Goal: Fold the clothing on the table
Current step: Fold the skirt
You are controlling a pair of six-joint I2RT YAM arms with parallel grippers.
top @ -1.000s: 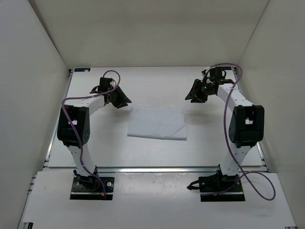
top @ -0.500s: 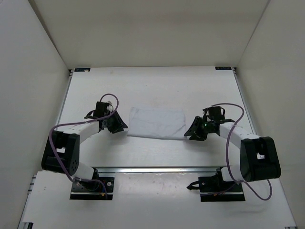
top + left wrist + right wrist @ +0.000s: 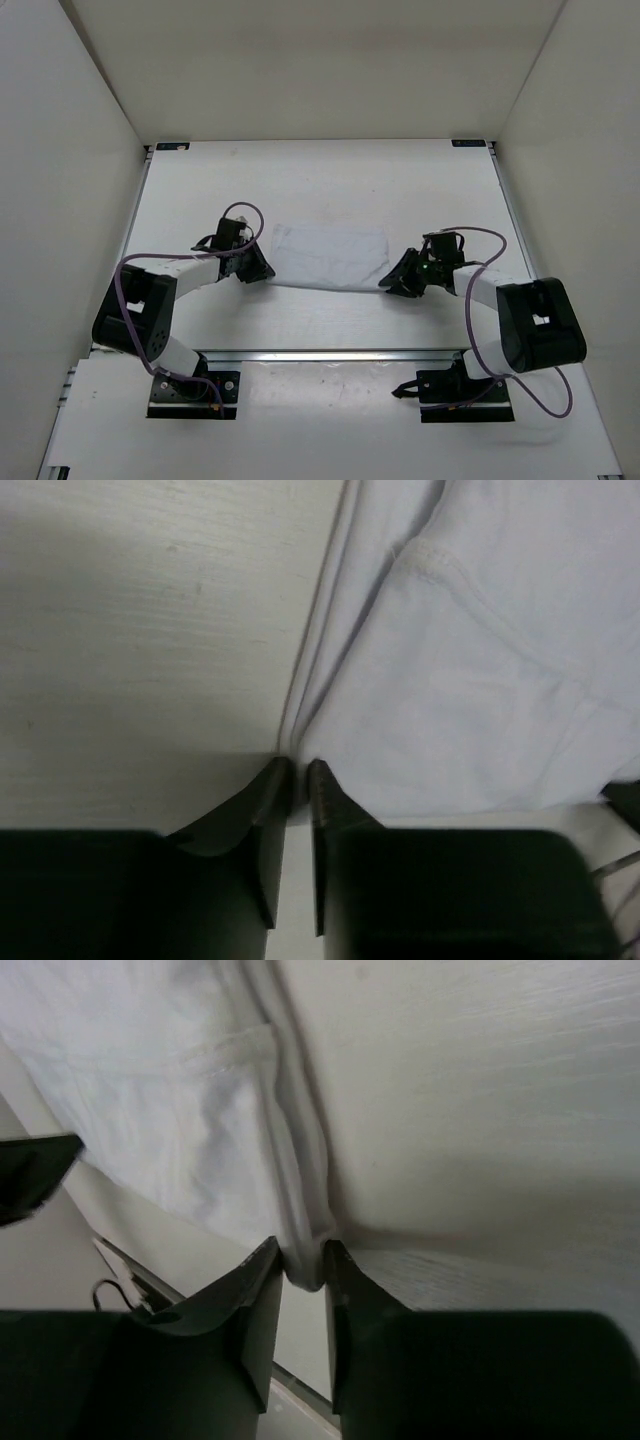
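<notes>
**Both near corners at my fingertips, far edge straight ahead**

The clothing (image 3: 330, 256) lies flat around the middle of the table (image 3: 330, 180), its long axis running left to right. Its near long edge faces my bases and its far long edge faces the back wall.

My left gripper (image 3: 297, 765) sits low at the near-left corner. Its jaws are drawn almost together, leaving only a thin slit. The side hem runs right into that slit, but I cannot tell whether any fabric is actually caught between the fingers.

My right gripper (image 3: 301, 1252) sits at the near-right corner. Its jaws are a little wider apart, and a bunched ridge of the side hem is pinched between the fingertips, so I have hold of the cloth there.

What matters for the next move is that the cloth stretches away from both sets of jaws toward the far side, with one of my arms at each end of the near edge. Neither arm is better placed than the other.

I judge the fold will go across the short axis. I would lift the near edge, carry it over toward the far edge, and keep both corners level so the edge lands square. The left pinch is the doubtful one. If it has missed, that corner will stay on the table.
</notes>
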